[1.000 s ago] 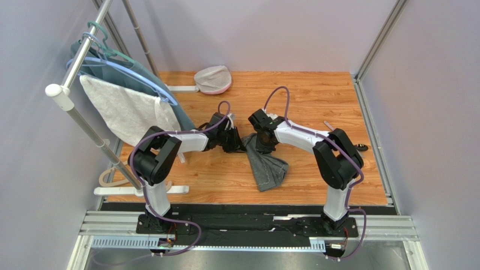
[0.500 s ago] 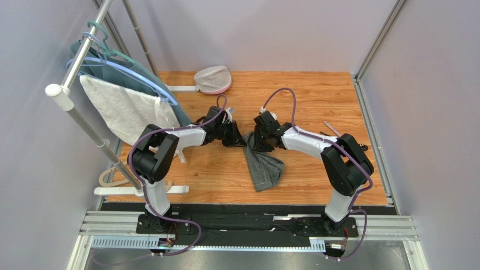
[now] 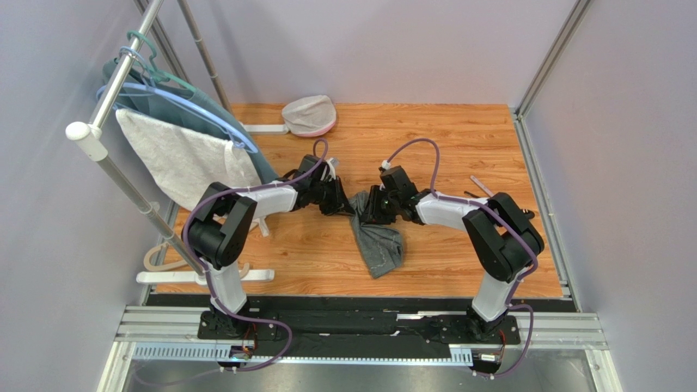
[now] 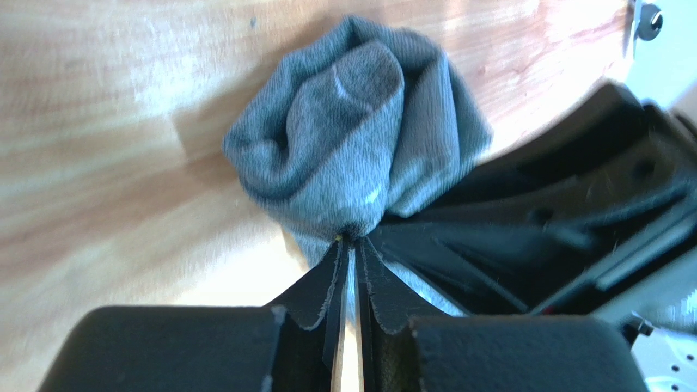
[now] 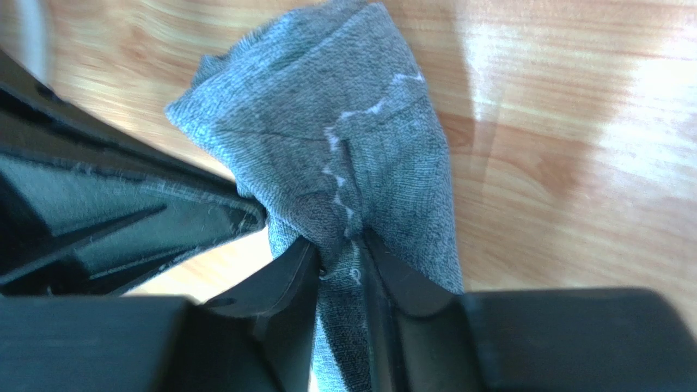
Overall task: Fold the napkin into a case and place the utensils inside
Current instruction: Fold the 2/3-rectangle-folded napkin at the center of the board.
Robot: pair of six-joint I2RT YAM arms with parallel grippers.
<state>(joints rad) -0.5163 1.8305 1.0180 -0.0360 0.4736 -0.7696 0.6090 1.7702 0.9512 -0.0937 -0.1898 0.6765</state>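
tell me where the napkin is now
Top view: the napkin sits bunched in the middle of the table, its far end pinched by the left fingers and right fingers.

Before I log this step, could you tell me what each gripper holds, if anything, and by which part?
Both hold the napkin at its bunched far end: the left gripper pinches gathered cloth, the right gripper a fold beside the pale stitching.

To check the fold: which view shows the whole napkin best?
The top external view: the napkin shows nearly its full outline there. Both wrist views show only its bunched far end, close up.
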